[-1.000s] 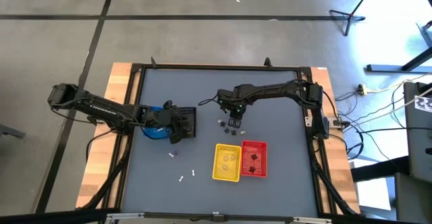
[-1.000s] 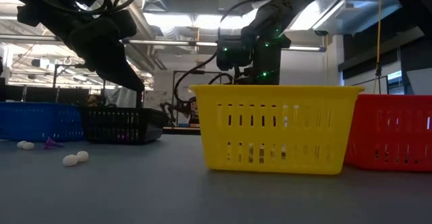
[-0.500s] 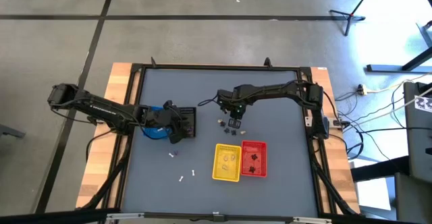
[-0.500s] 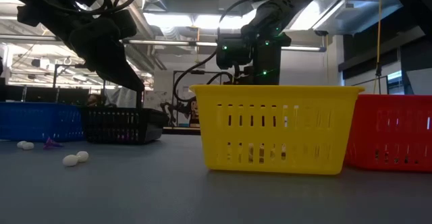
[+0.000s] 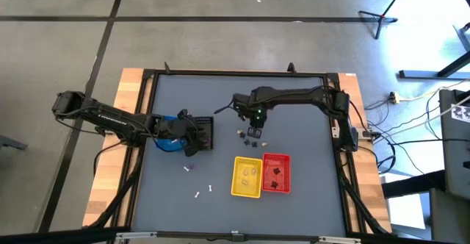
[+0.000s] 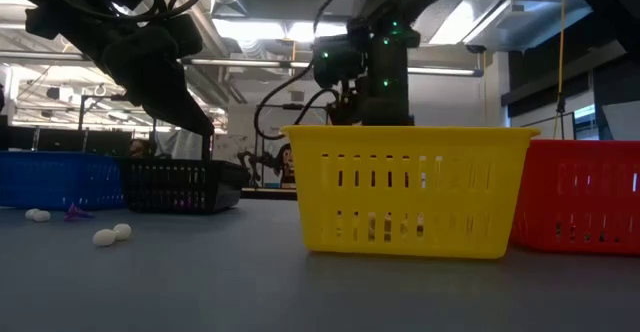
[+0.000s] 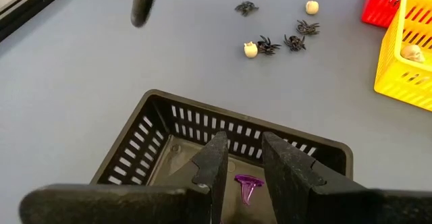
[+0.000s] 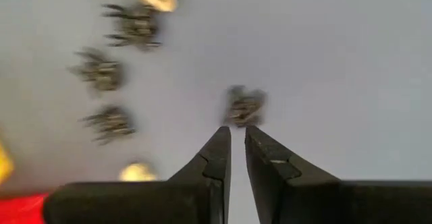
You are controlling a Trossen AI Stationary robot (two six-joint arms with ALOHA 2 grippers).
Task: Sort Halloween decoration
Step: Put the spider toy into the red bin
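The Halloween decoration is tiny trinkets: several black spiders (image 7: 295,42) and two pale skulls (image 7: 250,49) lie loose mid-table. My right gripper (image 8: 236,135) hangs above them, pointing down; its fingers are almost together and nothing shows between them. One spider (image 8: 243,106) lies just beyond its fingertips. My left gripper (image 7: 244,146) stands open over the black basket (image 7: 202,113). A purple trinket (image 7: 246,187) lies on that basket's floor, seen between the fingers. In the high view the right gripper (image 5: 254,131) is right of the black basket (image 5: 205,132).
A blue basket (image 5: 169,144) stands beside the black one. The yellow basket (image 5: 235,178) and red basket (image 5: 288,174) stand side by side near the front, with trinkets inside. Three white trinkets (image 6: 105,237) and a purple one (image 6: 75,212) lie loose on the table at front left.
My right gripper has risen straight up from the group of spiders, mostly in the last half second. The trinkets on the table lie where they were.
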